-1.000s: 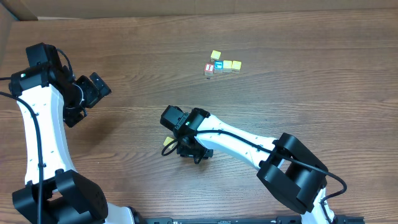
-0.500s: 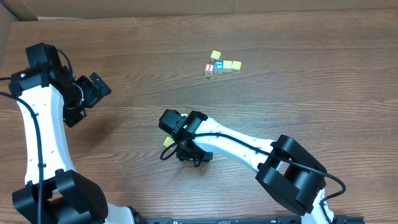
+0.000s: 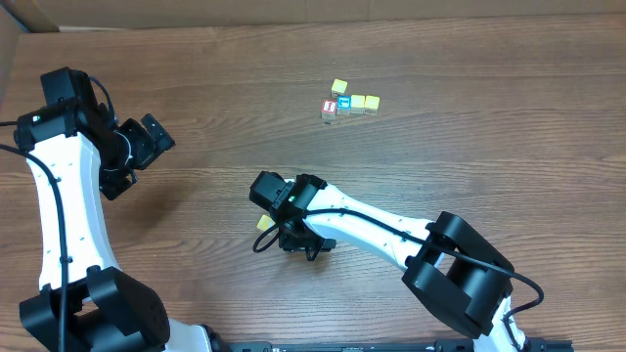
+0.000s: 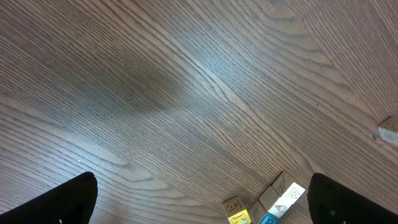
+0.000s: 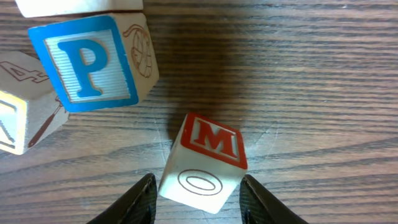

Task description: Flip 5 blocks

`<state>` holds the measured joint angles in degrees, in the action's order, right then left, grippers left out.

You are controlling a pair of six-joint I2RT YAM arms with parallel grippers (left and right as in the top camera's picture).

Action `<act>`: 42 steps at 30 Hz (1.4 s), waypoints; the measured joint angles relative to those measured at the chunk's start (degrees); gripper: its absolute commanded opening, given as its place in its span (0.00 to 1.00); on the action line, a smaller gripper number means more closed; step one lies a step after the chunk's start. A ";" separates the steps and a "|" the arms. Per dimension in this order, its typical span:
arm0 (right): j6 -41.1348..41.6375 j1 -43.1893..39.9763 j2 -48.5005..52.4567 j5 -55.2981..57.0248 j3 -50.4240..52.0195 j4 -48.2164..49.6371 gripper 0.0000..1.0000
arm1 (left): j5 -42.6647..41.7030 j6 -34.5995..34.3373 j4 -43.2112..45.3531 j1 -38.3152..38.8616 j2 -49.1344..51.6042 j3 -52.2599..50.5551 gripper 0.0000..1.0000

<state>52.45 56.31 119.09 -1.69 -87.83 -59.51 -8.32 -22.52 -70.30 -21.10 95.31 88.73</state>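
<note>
In the right wrist view a tilted block (image 5: 205, 163), red M face and white face with an oval, lies on the wood between my right gripper's (image 5: 198, 198) fingers. The jaws are open and stand close on either side of it. A blue-faced P block (image 5: 93, 62) and a cream block (image 5: 22, 118) lie just beyond, at the upper left. From overhead the right gripper (image 3: 293, 238) hides these, and only a yellow block (image 3: 264, 223) shows beside it. My left gripper (image 3: 147, 137) hangs wide open and empty at the table's left.
A second cluster of blocks (image 3: 349, 102) lies at the table's far middle: yellow, red and blue tops. The left wrist view catches its yellow K block (image 4: 238, 214) and white W block (image 4: 289, 196). The table's far edge runs along the top, with a cardboard box (image 3: 8, 44) at the top left.
The right arm shifted slightly left and toward the near edge. Its jaws opened a little around the red M block. The left arm has not moved.
</note>
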 measured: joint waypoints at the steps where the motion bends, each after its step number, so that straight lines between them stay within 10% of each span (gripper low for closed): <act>1: 0.02 0.02 0.00 -0.44 0.00 0.37 0.44 | 0.00 0.00 0.00 0.00 0.00 0.00 1.00; 42: -8.22 0.35 0.00 0.11 -0.02 6.08 0.41 | 0.00 0.00 0.00 0.00 0.00 0.00 1.00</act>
<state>44.23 56.66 119.09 -1.58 -87.85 -53.43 -8.32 -22.52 -70.30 -21.10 95.31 88.73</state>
